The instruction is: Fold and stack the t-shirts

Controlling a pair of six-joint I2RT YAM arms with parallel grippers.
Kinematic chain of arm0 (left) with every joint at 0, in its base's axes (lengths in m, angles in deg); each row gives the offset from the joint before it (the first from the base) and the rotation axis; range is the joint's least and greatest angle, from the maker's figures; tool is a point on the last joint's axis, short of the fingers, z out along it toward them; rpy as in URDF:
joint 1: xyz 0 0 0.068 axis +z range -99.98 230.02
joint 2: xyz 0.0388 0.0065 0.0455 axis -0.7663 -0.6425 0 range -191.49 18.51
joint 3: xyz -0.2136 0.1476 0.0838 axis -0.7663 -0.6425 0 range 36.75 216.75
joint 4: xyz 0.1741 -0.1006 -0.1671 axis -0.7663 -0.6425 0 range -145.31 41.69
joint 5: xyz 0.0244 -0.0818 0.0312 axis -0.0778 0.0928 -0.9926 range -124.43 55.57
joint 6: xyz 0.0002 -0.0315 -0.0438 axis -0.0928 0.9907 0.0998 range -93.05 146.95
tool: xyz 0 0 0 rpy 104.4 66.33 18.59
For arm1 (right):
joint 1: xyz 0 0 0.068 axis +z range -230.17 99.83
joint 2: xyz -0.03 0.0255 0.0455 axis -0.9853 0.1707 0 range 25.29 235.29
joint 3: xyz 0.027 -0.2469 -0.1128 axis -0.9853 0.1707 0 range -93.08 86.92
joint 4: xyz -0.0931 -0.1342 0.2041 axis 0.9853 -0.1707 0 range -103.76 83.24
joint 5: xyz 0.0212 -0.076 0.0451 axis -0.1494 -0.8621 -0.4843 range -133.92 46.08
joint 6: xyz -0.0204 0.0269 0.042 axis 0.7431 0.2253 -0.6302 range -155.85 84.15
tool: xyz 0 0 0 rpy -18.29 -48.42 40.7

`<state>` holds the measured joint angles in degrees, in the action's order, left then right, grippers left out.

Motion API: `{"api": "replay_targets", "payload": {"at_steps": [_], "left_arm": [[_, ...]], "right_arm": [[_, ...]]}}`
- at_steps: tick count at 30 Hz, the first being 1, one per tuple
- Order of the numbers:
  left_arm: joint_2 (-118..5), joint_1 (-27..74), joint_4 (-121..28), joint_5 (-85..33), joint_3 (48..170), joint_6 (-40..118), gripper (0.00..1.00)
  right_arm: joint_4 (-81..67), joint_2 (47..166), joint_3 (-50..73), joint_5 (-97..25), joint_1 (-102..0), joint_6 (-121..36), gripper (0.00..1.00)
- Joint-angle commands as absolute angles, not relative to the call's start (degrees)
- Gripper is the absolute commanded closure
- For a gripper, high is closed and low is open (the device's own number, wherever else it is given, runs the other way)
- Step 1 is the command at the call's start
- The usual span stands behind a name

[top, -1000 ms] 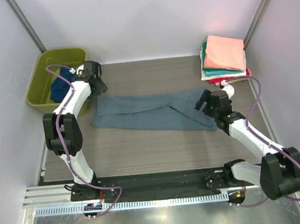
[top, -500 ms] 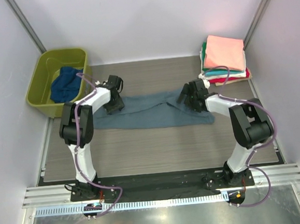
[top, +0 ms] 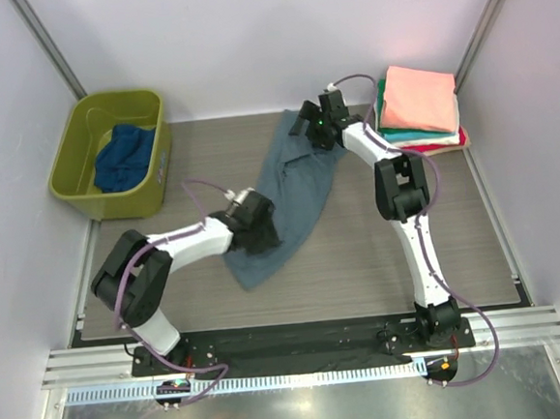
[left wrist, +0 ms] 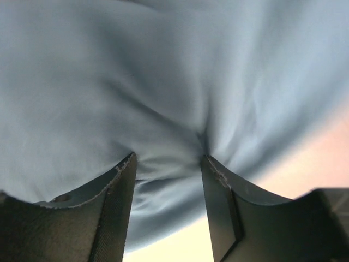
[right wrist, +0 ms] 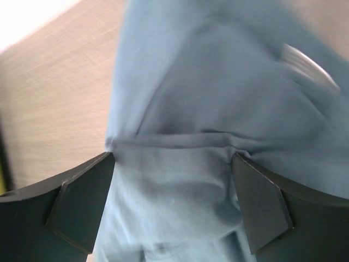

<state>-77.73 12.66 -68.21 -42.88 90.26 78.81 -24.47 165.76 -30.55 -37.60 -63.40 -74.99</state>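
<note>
Turning the dusty grey-blue cloth t-shirt on the table, likely for folding, the left hand presses on its near end. The right hand is open, not gripping it.

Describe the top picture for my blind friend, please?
A grey-blue t-shirt slants across the table, pressed by the left tool toward its near end, with the right tool open at its far end. Folded t-shirts are stacked far right; a navy t-shirt lies in an olive-green tub.

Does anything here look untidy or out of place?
Yes: the grey-blue shirt lies slanted and rumpled across the table, not flat. The navy shirt sits bunched in the green tub, unfolded.
</note>
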Motion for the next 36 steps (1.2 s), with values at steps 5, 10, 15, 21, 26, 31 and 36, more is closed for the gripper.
{"api": "replay_targets", "payload": {"at_steps": [5, 10, 15, 21, 26, 31, 36], "left_arm": [[-73.35, -7.45, -73.51, -26.77, 89.39, 93.31, 0.47], [-60.78, -10.71, -91.77, -41.52, 94.93, 92.43, 0.44], [-55.93, -10.71, -100.07, -55.86, 96.43, 90.24, 0.42], [-55.14, -10.71, -97.71, -57.98, 94.67, 89.35, 0.44], [-51.72, -10.71, -96.03, -63.07, 91.25, 90.05, 0.41], [-49.78, -10.45, -92.89, -66.33, 88.17, 88.83, 0.32], [-49.17, -9.13, -86.48, -64.32, 84.22, 87.33, 0.36]], "right_arm": [[-29.89, 185.16, -58.09, -21.00, -62.16, -67.33, 0.04], [-22.23, 183.50, -54.33, -19.40, -61.45, -62.93, 0.02], [-19.42, 182.88, -53.97, -18.18, -61.45, -62.65, 0.02], [-15.28, 182.62, -58.63, -8.09, -59.52, -61.88, 0.01], [-12.92, 163.44, -39.80, -19.82, -57.85, -50.91, 0.00], [-13.96, 146.53, -26.93, -34.57, -57.85, -47.19, 0.00], [-12.91, 121.96, 3.29, -43.56, -57.76, -51.91, 0.00]]}}
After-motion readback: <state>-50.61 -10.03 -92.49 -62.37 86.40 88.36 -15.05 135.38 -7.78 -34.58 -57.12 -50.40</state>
